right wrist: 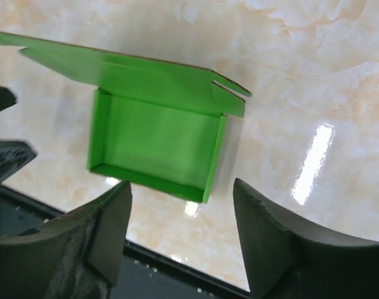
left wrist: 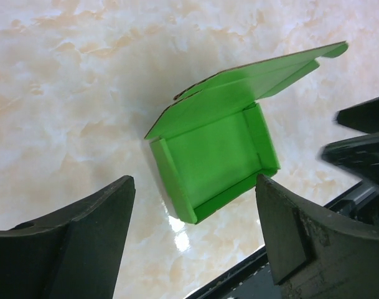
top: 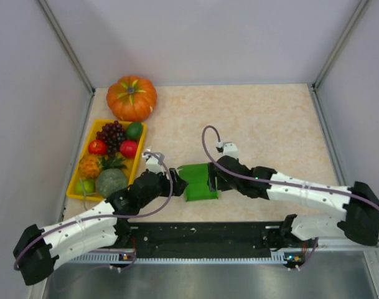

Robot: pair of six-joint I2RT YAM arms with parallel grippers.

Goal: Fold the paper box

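The paper box [top: 198,182] is a bright green card tray with low upright walls, lying near the table's front edge between my two grippers. Its lid flap [left wrist: 264,71] stands raised and tilted above the tray [left wrist: 214,152]. In the right wrist view the same tray [right wrist: 155,146] lies under its flap [right wrist: 139,71]. My left gripper [top: 177,182] is open just left of the box, its jaws [left wrist: 195,190] hovering over the near corner, touching nothing. My right gripper [top: 215,176] is open at the box's right end, its jaws [right wrist: 183,187] also apart from the card.
An orange pumpkin [top: 132,98] sits at the back left. A yellow tray [top: 76,169] of fruit lies along the left side. A black rail [top: 201,233] runs along the near table edge just below the box. Enclosure walls close the sides and back.
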